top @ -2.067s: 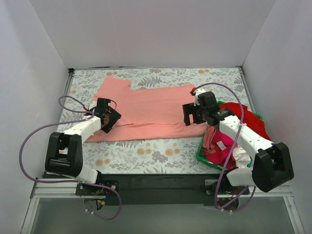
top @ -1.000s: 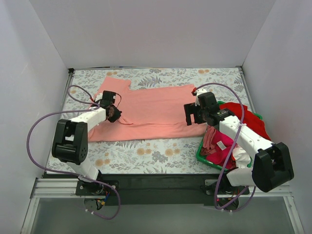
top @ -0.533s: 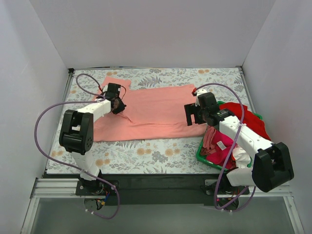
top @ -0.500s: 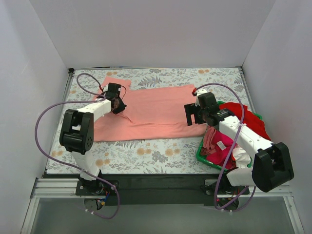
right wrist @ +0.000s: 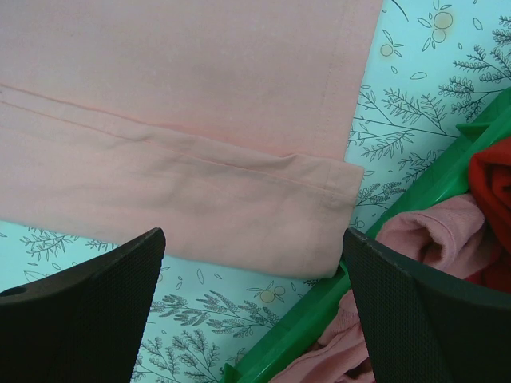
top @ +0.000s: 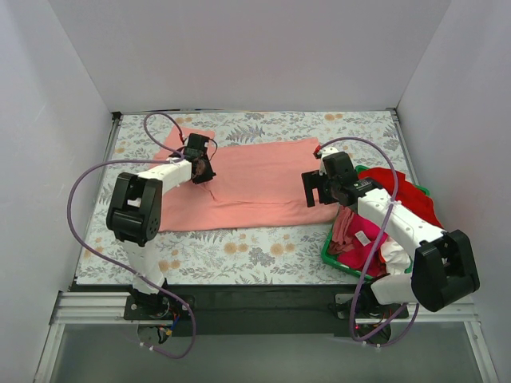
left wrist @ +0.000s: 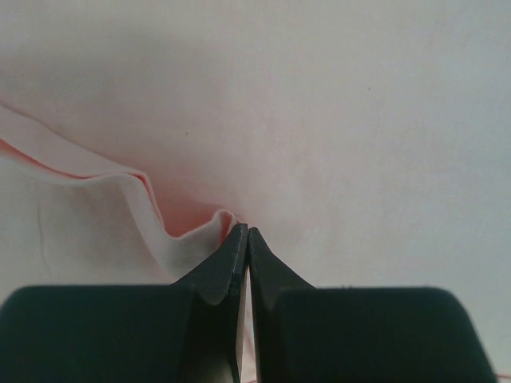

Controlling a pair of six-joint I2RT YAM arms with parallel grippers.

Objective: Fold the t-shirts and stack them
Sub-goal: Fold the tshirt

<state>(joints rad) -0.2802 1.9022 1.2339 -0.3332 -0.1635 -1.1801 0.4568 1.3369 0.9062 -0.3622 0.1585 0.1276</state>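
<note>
A salmon-pink t-shirt (top: pixel 263 179) lies spread across the middle of the flowered table. My left gripper (top: pixel 200 167) sits on its far-left part, shut, with a raised fold of the pink cloth (left wrist: pixel 192 235) pinched at its tips (left wrist: pixel 243 233). My right gripper (top: pixel 315 191) hovers open over the shirt's near-right corner (right wrist: pixel 319 207), nothing between its fingers (right wrist: pixel 251 239). More t-shirts lie bunched in the green basket: a red one (top: pixel 403 191), a magenta one (top: pixel 363 243) and a white one (top: pixel 391 254).
The green plastic basket (top: pixel 331 254) stands at the right, its rim (right wrist: pixel 399 231) almost touching the pink shirt's corner. White walls close in the table on three sides. Purple cables loop from both arms over the table's left and right parts.
My left gripper has travelled away from me and to the right across the pink shirt. The right arm has hardly moved.
</note>
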